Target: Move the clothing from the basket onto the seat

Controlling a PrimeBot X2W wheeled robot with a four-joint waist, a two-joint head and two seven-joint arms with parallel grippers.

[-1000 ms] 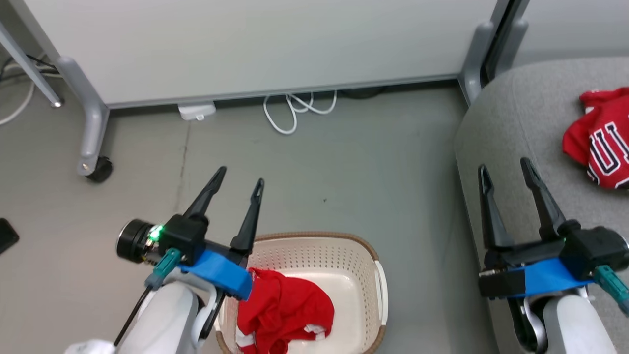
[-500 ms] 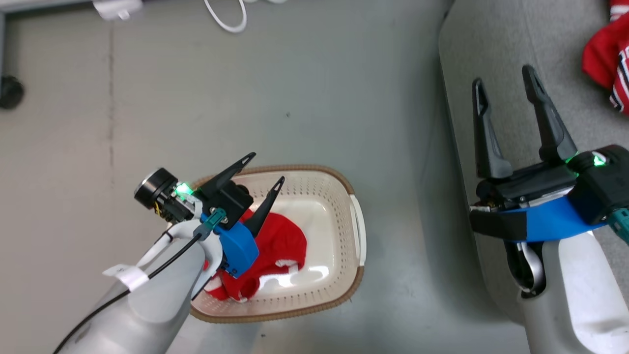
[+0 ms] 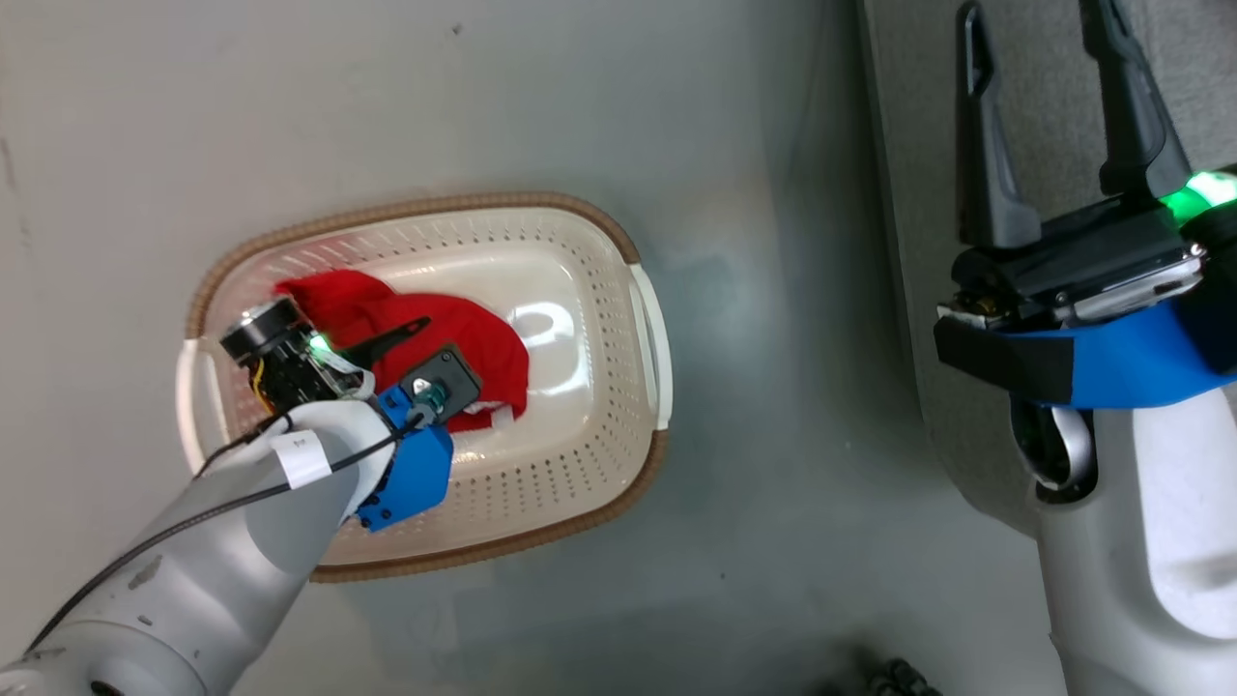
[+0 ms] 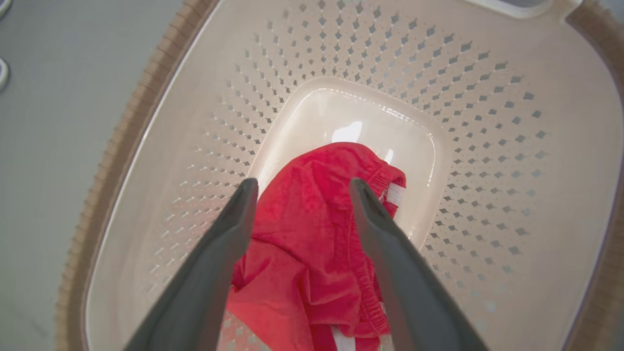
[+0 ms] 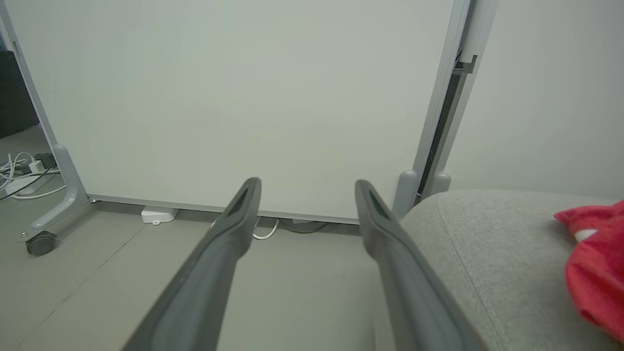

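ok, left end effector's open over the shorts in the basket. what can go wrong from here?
1. The open left end effector straddles a bunched fold of the red shorts; it may pinch only a thin layer, which slips on the lift.
2. Its fingertips point at the basket floor; pushing deeper could jam them or shove the basket.

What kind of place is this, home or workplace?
Probably an office or lab staged like a home: a wheeled white partition, loose cables on a grey floor, and a grey sofa.
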